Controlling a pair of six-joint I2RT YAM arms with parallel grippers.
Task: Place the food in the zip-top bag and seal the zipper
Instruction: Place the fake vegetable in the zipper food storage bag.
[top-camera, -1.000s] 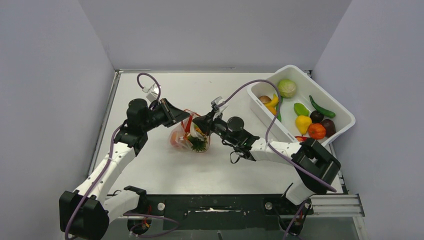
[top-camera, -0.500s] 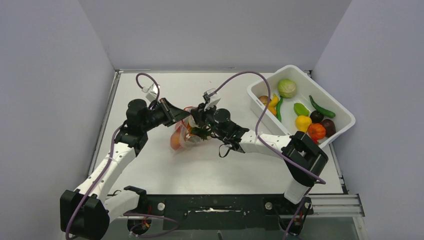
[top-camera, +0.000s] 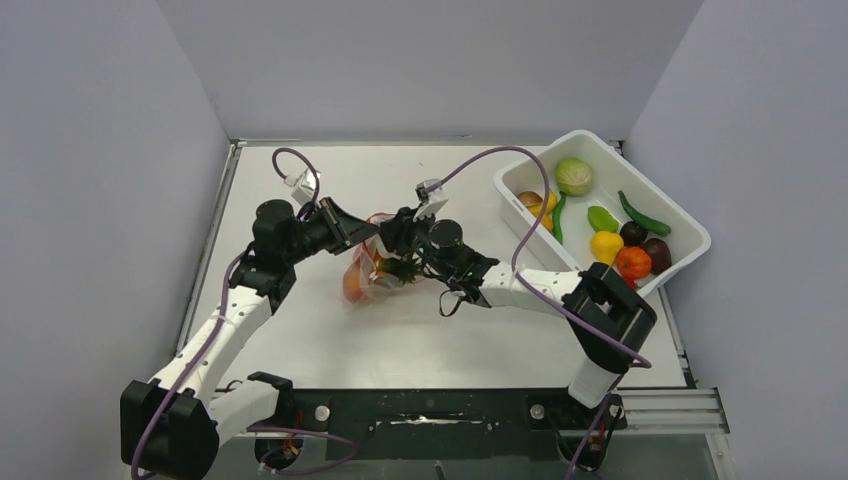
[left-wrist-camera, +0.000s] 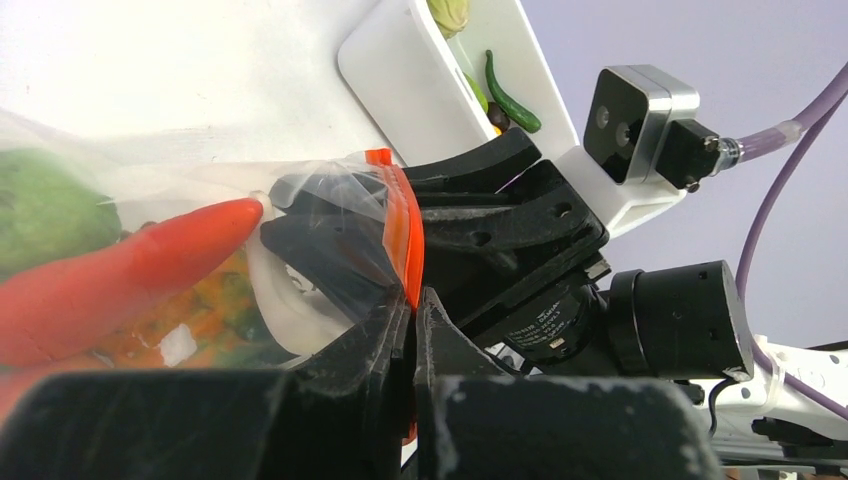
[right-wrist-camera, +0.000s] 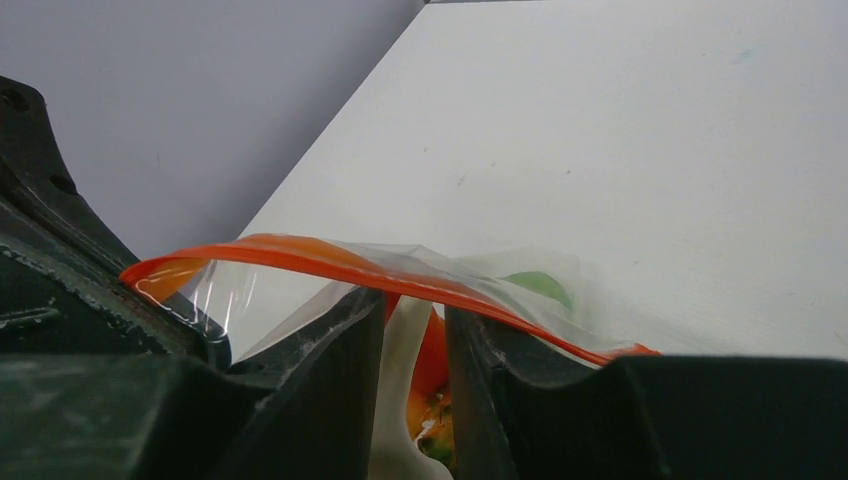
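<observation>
1. The zip-top bag (top-camera: 365, 276) is seen at the middle of the desk (top-camera: 330, 335), between both grippers, with a red carrot (left-wrist-camera: 140, 275) and a green ball (left-wrist-camera: 40, 210) inside
2. The left gripper (left-wrist-camera: 412, 300) is clamped on the zipper (left-wrist-camera: 405, 240)
3. The right gripper (right-wrist-camera: 412, 310) is set at the bag's mouth under the zipper, its fingers narrowly apart; whether film is pinched cannot be told
4. More food is kept in the white tub (left-wrist-camera: 400, 75)
</observation>
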